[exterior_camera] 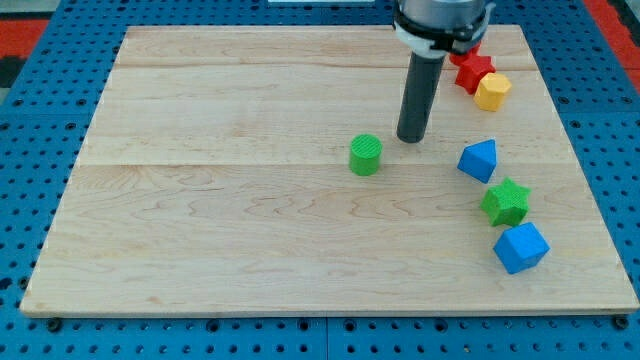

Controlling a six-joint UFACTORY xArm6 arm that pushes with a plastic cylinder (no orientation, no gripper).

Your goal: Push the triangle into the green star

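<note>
while my tip (411,138) rested on the wooden board (200,250), touching no block and holding nothing, a blue cube (520,248) sat nearest the view's bottom, well below and right of the tip. just above it lay the green star (506,202), and above that, touching or nearly so, the blue triangle (479,160), near the tip's right. a green cylinder (366,155) stood just left of the tip. farthest, up and right of the tip, sat a yellow block (492,91) against a red block (472,68).
</note>
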